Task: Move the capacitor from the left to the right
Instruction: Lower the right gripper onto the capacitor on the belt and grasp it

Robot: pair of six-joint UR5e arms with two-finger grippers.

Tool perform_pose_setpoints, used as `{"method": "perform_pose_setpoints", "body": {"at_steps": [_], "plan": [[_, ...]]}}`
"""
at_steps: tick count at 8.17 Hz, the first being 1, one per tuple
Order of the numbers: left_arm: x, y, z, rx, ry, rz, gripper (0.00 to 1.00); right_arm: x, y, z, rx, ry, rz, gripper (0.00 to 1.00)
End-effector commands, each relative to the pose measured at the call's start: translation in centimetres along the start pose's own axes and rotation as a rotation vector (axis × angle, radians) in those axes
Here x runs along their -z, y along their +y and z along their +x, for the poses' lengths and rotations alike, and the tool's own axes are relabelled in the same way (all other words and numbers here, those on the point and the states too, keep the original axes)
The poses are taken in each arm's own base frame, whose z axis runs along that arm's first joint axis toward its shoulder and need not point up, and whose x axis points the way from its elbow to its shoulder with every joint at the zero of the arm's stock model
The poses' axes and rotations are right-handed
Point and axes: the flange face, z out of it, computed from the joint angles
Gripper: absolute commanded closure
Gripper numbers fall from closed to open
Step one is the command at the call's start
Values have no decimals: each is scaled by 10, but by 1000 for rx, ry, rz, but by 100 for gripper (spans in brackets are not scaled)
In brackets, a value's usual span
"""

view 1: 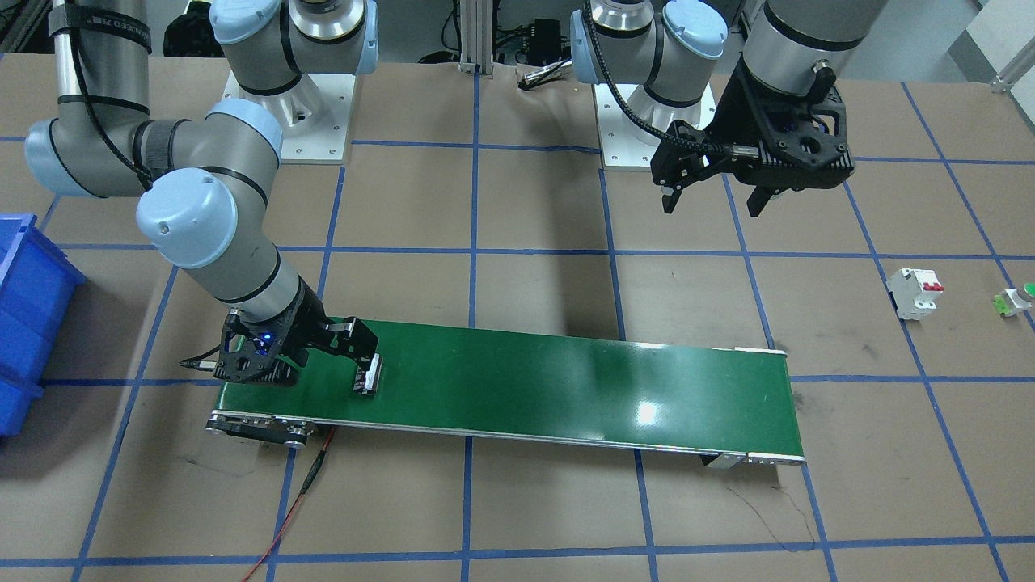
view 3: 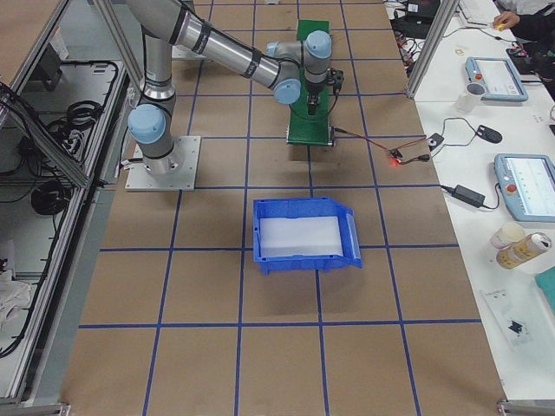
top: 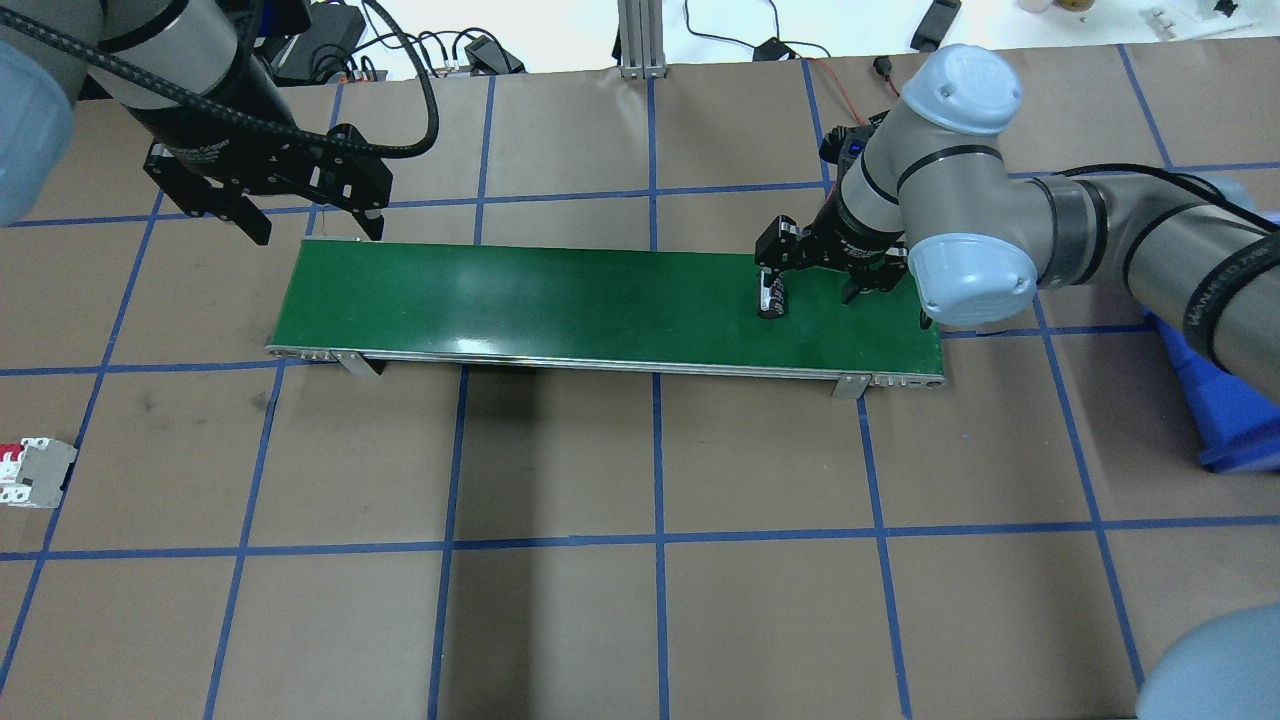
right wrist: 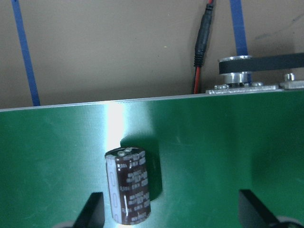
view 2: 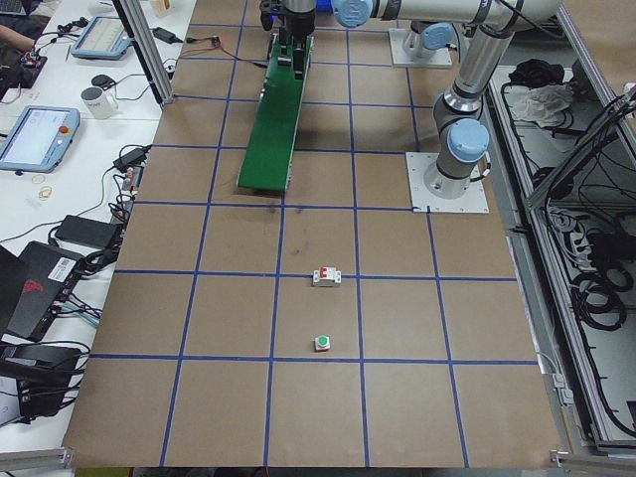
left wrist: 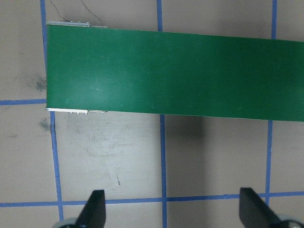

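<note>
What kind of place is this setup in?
Probably a robotics lab or test cell, not a factory line: a paper-covered table gridded with blue tape, a short green conveyor, and operator desks with teach pendants alongside.

1. The capacitor (top: 772,297) sits on the conveyor belt (top: 560,300) near its right end, below the right gripper (top: 812,290).
2. The breaker (view 1: 915,293) and push button (view 1: 1015,301) sit side by side beyond the belt's left end.
3. The bin (view 1: 24,307) stands beyond the belt's right end.
</note>
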Motion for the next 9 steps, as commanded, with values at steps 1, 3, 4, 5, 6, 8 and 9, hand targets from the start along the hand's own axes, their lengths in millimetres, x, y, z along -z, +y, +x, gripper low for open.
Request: {"method": "perform_pose_setpoints", "body": {"at_steps": [1,3,4,5,6,8,9], "plan": [[0,0,0,0,0,-1,0,-3,-1,1,-1,6,-5,1],[-1,0,0,0,0,-3,0,-10,0,10,10,84,-23,3],[-1,-1,0,-2,0,-1,0,-16,2,16,21,123,-57,14],[-2,-1,0,-1,0,-4,0,-18,2,17,36,137,-61,24],[-2,-1,0,-1,0,-4,0,-16,1,19,64,157,-56,41],[-1,0,0,-2,0,-3,0,-4,-9,26,87,199,-43,87],[-1,-1,0,-2,0,-1,0,9,-14,33,92,223,-67,100]]}}
